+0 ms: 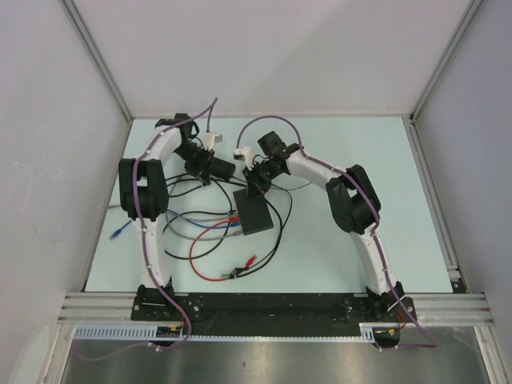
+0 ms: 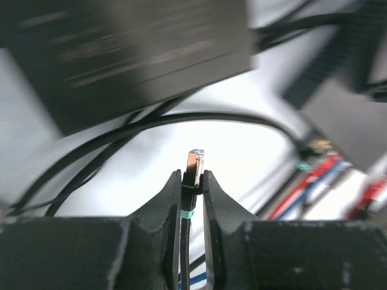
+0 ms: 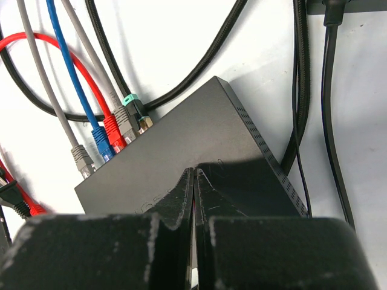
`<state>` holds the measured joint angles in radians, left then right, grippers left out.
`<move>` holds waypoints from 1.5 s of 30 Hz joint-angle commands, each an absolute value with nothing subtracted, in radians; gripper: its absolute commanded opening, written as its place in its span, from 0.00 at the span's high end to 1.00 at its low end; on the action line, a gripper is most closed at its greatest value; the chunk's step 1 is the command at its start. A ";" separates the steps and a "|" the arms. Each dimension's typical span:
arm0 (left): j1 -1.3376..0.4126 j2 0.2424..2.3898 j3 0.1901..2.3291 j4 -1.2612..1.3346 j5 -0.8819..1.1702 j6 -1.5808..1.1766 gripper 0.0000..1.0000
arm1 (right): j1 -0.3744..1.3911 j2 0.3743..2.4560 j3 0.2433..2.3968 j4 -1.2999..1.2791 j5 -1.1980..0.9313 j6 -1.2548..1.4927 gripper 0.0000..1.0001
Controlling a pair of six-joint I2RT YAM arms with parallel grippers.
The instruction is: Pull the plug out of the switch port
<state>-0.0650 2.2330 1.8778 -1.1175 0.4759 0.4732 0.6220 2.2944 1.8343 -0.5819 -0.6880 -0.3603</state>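
Observation:
The switch (image 1: pixel 258 214) is a flat black box in the middle of the table. In the right wrist view, the switch (image 3: pixel 199 133) has grey, blue, red and black plugs (image 3: pixel 115 134) along its left edge. My right gripper (image 3: pixel 193 172) is shut and empty, its tips resting on the switch's top (image 1: pixel 258 186). My left gripper (image 2: pixel 192 175) is shut on a clear-tipped plug (image 2: pixel 195 162) with a black boot and a teal band. It holds the plug in the air, apart from the switch (image 2: pixel 354 130), whose red and blue cables show at the right. The left gripper (image 1: pixel 212 166) is behind and left of the switch.
A blurred black box (image 2: pixel 139 54) fills the top of the left wrist view. Black cables (image 1: pixel 192 204), a red cable (image 1: pixel 204 248) and a blue-tipped cable (image 1: pixel 118 234) loop over the table left of and in front of the switch. Grey walls enclose the table.

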 commanded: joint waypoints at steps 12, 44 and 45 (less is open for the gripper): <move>-0.041 2.022 1.778 -0.815 0.225 0.407 0.50 | 0.620 2.350 1.786 -0.646 -0.537 -0.399 1.00; -0.057 2.068 1.526 -0.988 1.043 0.428 0.57 | 0.606 2.338 1.789 -0.658 -0.561 -0.394 1.00; -0.061 2.072 1.519 -0.983 1.040 0.431 0.57 | 0.604 2.338 1.787 -0.658 -0.563 -0.394 1.00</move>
